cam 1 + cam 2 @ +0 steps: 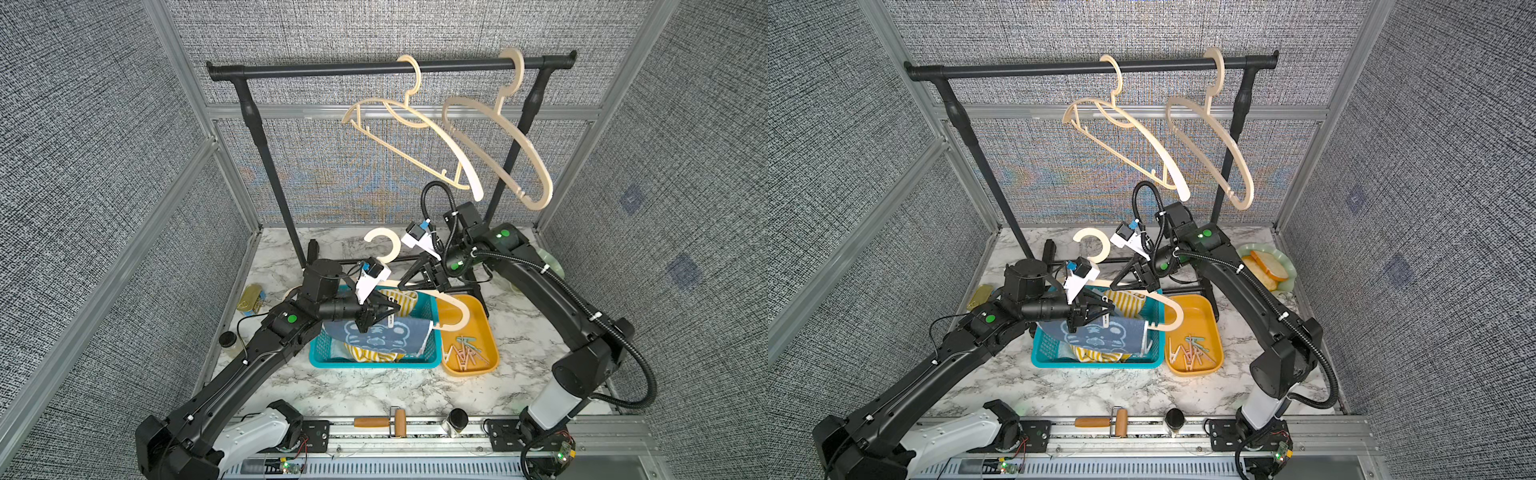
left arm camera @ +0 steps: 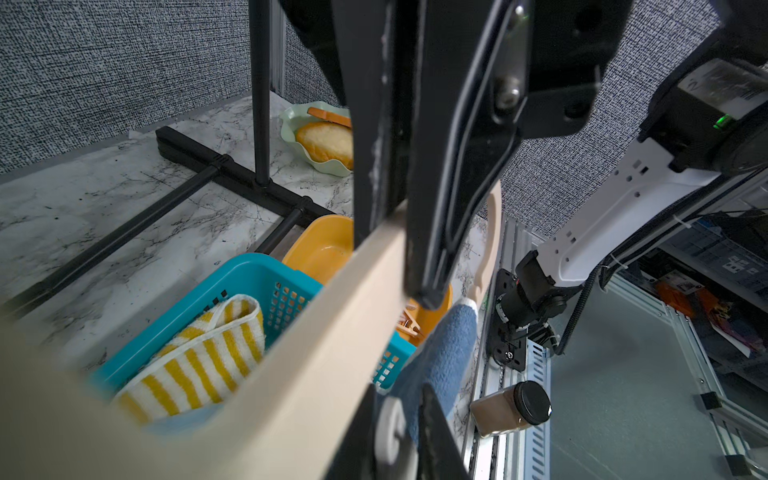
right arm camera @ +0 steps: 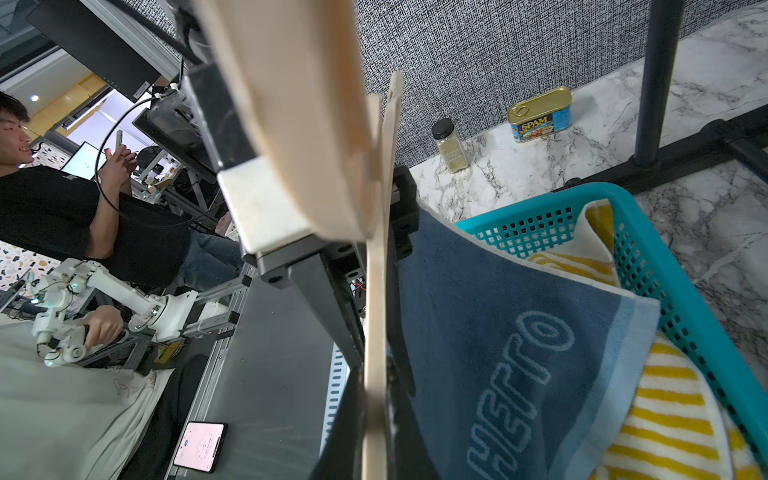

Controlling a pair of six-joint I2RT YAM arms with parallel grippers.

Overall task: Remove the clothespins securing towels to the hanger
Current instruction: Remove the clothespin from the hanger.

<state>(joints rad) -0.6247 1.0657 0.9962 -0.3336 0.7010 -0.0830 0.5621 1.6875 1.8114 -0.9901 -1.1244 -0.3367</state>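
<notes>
Clamping the white pin [image 1: 390,322] on the blue towel [image 1: 374,334] at frame center in a top view, the left gripper [image 1: 390,311] has jaws pinched together, while the right gripper [image 1: 402,286] squeezes the hanger [image 1: 452,301] above the basket [image 1: 374,365], with loose pins [image 1: 465,353] in the tray [image 1: 482,332] lower right.

Clothespins [image 1: 465,353] in orange tray [image 1: 469,316]: tangled, too small to count. Hanger [image 2: 311,353], left wrist view: blurred, cropped. White clothespin [image 2: 390,424]: largely hidden.

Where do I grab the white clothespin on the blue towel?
Probably by its free tail. Pinch the white clothespin there, coming from the left arm's side: the tail sticks out that way, while its other end bites the blue towel.
</notes>
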